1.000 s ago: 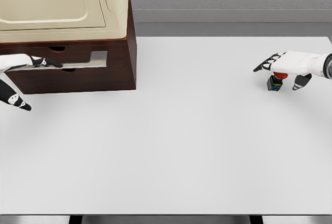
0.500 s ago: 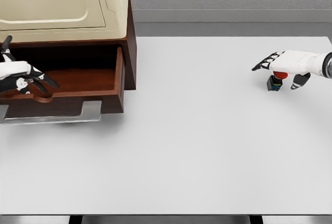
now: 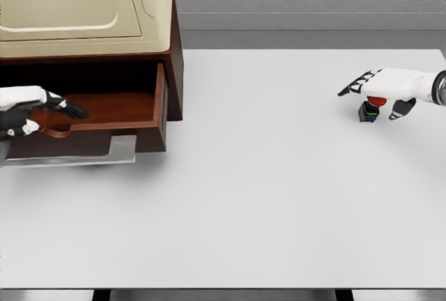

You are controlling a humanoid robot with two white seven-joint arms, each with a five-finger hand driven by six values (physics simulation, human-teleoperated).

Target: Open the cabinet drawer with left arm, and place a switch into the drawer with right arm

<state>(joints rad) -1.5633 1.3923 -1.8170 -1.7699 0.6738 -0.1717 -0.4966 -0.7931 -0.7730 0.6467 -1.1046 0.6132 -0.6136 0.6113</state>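
White table [image 3: 265, 196]: pulled-out drawer [image 3: 111, 109] contains only left hand [image 3: 31, 106].

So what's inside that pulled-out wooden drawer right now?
Only bare wooden floor shows inside the drawer, with the left robot hand reaching over its left part. The switch isn't in it; it sits under the right robot hand. Anything beneath the left hand is hidden.

A dark wooden cabinet [image 3: 174, 71] with a cream top is seen at the upper left of the white table [image 3: 244, 203]. Its drawer [image 3: 139, 123] is pulled out, a grey handle [image 3: 104, 153] across its front. The left hand [image 3: 31, 106] is laid over the drawer's front edge, fingers extended. At the far right, the right hand [image 3: 380, 92] is held directly over the small red-capped switch [image 3: 369, 109], fingers spread.
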